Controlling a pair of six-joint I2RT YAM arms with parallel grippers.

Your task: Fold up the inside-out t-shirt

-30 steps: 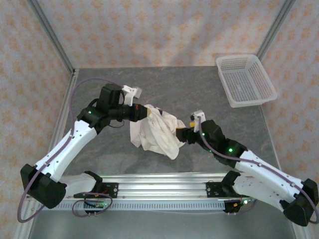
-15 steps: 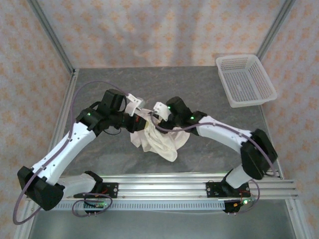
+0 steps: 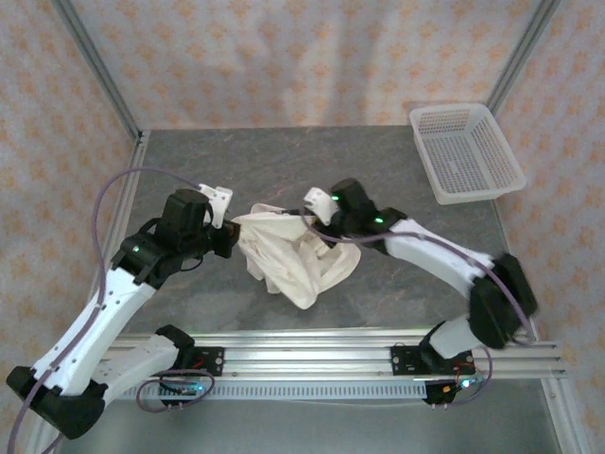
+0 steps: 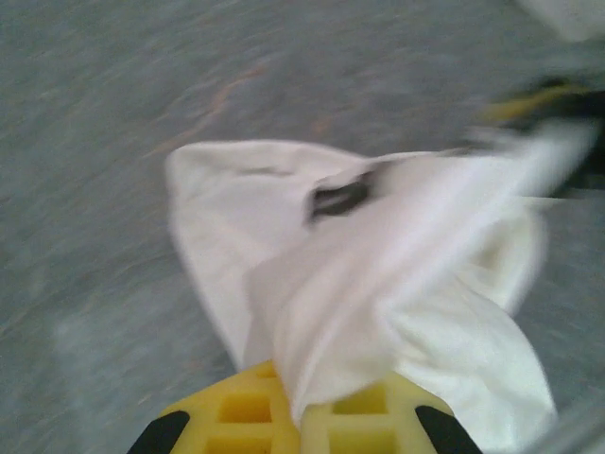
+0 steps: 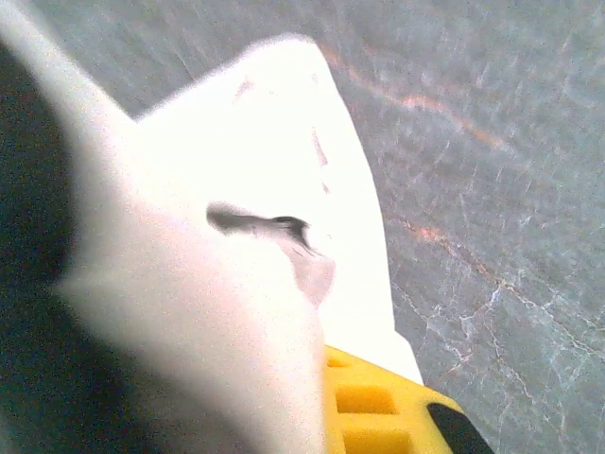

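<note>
Grey table (image 3: 378, 161), one basket (image 3: 452, 110), one t-shirt (image 3: 293, 260) in left gripper (image 3: 234, 236), right gripper (image 3: 317, 225)

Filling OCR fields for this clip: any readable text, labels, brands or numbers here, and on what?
No readable text anywhere.
t-shirt: no print; a small dark mark on it, too blurred to read.
basket: no label seen.

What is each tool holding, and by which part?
Both grip the wrinkly white cotton t-shirt: left tool pinches a bunched fold at its left end, right tool its back edge.
</note>
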